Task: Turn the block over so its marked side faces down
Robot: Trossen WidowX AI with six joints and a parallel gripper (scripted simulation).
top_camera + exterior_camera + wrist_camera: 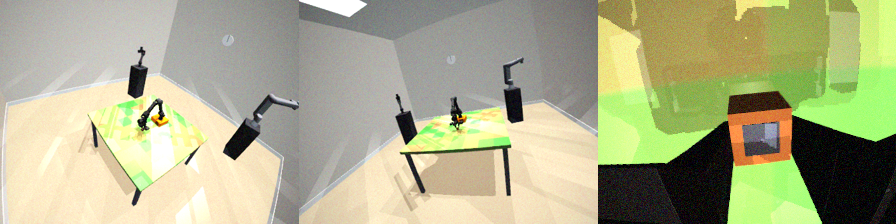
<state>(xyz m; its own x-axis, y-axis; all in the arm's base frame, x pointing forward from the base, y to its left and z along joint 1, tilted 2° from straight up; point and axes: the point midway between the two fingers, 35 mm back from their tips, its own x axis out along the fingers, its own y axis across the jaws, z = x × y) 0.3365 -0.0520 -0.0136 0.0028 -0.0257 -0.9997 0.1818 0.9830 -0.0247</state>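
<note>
Gripper closed on the block at the worktop

From left to right in the wrist view, one black finger (700, 165) meets the block's left side, the orange block (142, 130) (457, 128) (760, 138) sits between, and the other finger meets its right side. The gripper (144, 128) (457, 126) (758, 125) grips it, over the patterned worktop (142, 158) (476, 139) (768, 195). A blue-grey square (761, 139) on the block faces the wrist camera. Whether the block touches the worktop is unclear. Farther right in the top view lies the arm's orange base (162, 123) (464, 118).
</note>
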